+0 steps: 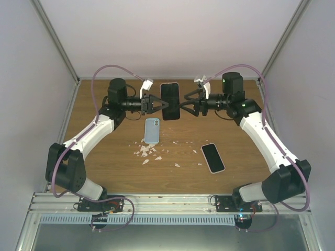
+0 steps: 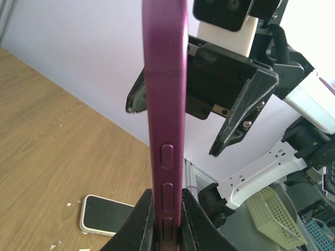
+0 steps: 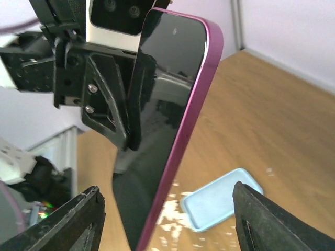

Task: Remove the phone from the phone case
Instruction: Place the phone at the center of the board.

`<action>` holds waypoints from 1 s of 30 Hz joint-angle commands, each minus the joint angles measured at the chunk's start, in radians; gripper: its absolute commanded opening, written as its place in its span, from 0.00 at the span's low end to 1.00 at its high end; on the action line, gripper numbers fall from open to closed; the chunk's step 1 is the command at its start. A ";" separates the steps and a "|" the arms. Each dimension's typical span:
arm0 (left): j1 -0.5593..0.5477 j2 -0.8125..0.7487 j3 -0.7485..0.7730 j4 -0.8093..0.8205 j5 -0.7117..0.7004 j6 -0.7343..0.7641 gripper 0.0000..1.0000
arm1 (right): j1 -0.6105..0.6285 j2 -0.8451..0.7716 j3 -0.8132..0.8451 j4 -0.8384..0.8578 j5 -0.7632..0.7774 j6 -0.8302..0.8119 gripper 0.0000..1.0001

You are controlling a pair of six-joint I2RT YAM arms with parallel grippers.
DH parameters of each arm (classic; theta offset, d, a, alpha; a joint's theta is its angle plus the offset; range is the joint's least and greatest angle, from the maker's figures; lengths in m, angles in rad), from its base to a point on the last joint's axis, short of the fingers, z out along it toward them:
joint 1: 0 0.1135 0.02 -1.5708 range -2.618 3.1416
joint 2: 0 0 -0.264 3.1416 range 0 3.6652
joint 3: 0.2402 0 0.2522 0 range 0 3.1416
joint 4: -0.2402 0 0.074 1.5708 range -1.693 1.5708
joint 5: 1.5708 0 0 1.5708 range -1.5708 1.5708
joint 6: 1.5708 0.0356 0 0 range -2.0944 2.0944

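Observation:
A phone in a magenta case (image 1: 169, 101) is held in the air between the two arms, its black screen up toward the camera. My left gripper (image 1: 155, 103) is shut on its left long edge; in the left wrist view my fingers (image 2: 144, 222) clamp the case's side (image 2: 166, 120) by the buttons. My right gripper (image 1: 189, 105) is open at the phone's right edge. In the right wrist view the cased phone (image 3: 172, 99) stands between my wide-apart fingertips (image 3: 254, 222), not touched by them.
A light blue phone case (image 1: 152, 130) lies on the wooden table (image 1: 104, 157) below the held phone, with white scraps (image 1: 147, 151) in front of it. A phone in a white case (image 1: 213, 157) lies at the right. Grey walls enclose the table.

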 commanded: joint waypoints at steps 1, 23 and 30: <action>-0.023 -0.026 -0.004 0.099 0.012 0.040 0.00 | -0.008 -0.017 -0.045 0.074 -0.156 0.126 0.63; -0.077 0.007 0.009 0.033 -0.016 0.110 0.00 | -0.010 0.002 -0.136 0.195 -0.276 0.310 0.02; -0.071 0.002 0.020 -0.048 -0.073 0.157 0.36 | -0.031 0.024 -0.152 0.247 -0.309 0.399 0.00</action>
